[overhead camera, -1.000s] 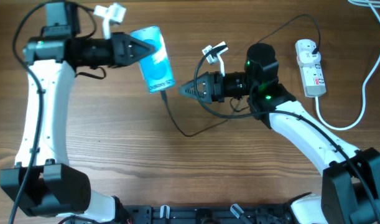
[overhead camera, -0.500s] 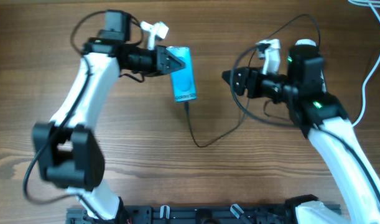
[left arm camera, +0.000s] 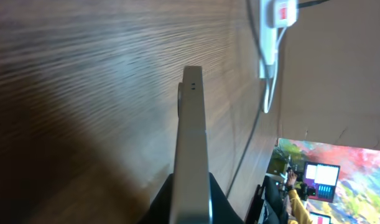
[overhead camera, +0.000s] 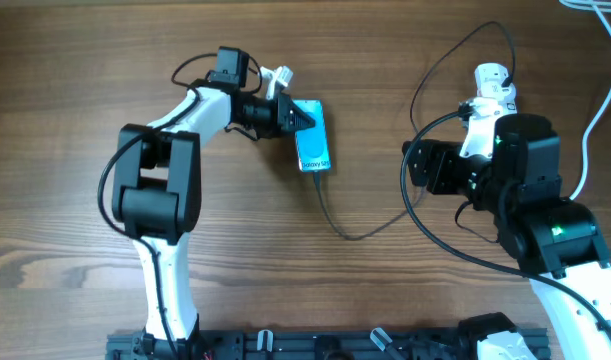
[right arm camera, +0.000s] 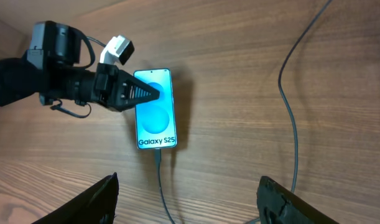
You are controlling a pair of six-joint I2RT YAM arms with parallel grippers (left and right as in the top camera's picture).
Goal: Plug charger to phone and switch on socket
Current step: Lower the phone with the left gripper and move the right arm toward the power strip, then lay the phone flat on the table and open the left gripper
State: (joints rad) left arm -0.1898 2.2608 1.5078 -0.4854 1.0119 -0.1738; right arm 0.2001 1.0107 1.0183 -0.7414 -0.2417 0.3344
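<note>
The phone, light blue screen with "Galaxy" text, faces up low over the wooden table. My left gripper is shut on its top end. In the left wrist view the phone shows edge-on between the jaws. The charger, a thin black cable, is plugged into the phone's bottom edge. It loops right and up toward the socket, a white power strip partly hidden behind my right arm. My right gripper is open and empty, right of the phone.
A thick white cord runs down the right edge of the table. The socket and its cords also show at the far end in the left wrist view. The black cable arcs past the right gripper.
The left gripper has carried the phone to the right. The right gripper has drawn back to the right, away from the phone, and is now open near the socket.
</note>
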